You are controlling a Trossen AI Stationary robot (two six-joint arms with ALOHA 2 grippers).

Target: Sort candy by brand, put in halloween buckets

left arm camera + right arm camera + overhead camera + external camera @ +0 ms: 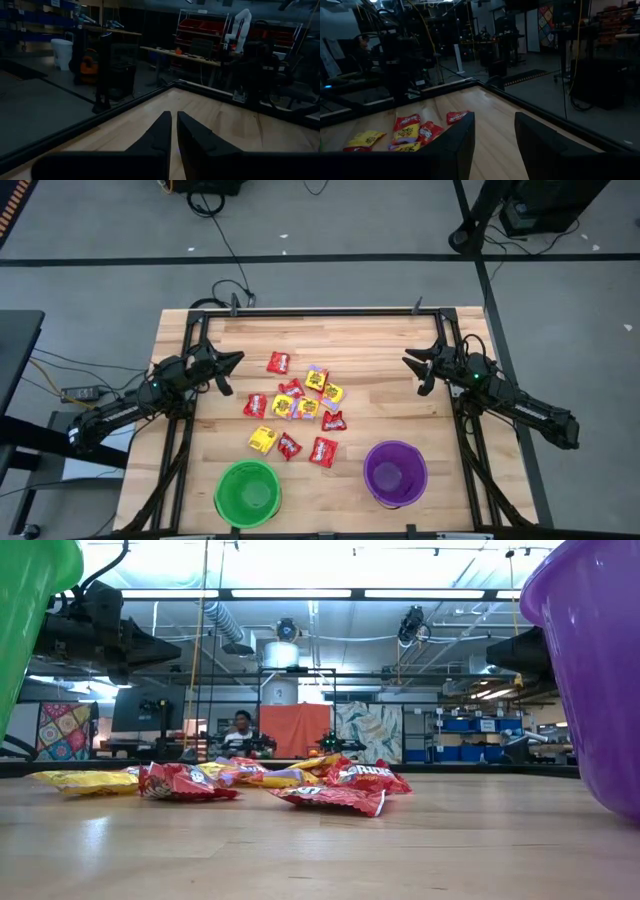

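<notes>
Sorting not yet begun: your left gripper (236, 360) waits nearly closed and empty, your right gripper (410, 361) partly open and empty, the candy (296, 406) heaped between them; green bucket (247, 491) and purple bucket (395, 472) stand in front of the heap. Pick an outlying red packet (279, 363) first, descending squarely so neighbours stay put
</notes>
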